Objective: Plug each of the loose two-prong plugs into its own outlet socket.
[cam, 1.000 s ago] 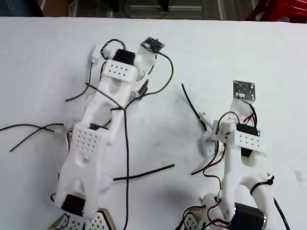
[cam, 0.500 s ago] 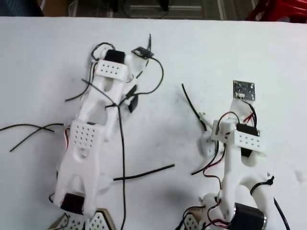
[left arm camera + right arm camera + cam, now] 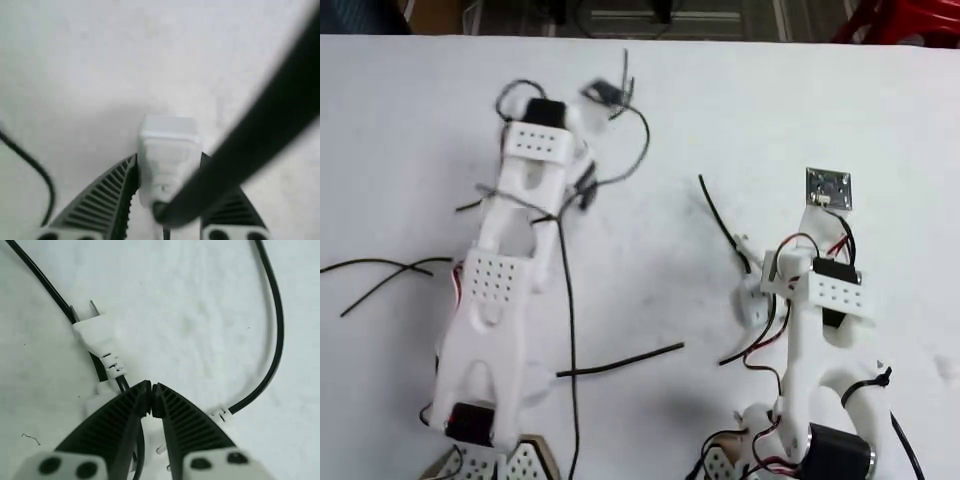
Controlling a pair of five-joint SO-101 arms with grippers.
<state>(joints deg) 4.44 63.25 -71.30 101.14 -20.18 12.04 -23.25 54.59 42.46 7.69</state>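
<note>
Left claw [image 3: 167,161] is part-open and clamped on a white rectangular plastic connector block [image 3: 167,142]; plug or socket end, cannot tell. A thick black cable [image 3: 250,135] crosses one finger. In the high view the left arm [image 3: 505,280] reaches to the upper left of the frame.

Right claw [image 3: 151,390] is pinched fully together and holds nothing. Its tips sit near a white two-prong plug [image 3: 97,335] lying flat on the white table [image 3: 200,340], right of centre in the high view.

Likely next: open the right claw, grip the plug body behind the prongs and leave the prongs free. Hold the block square, cable slack.
</note>
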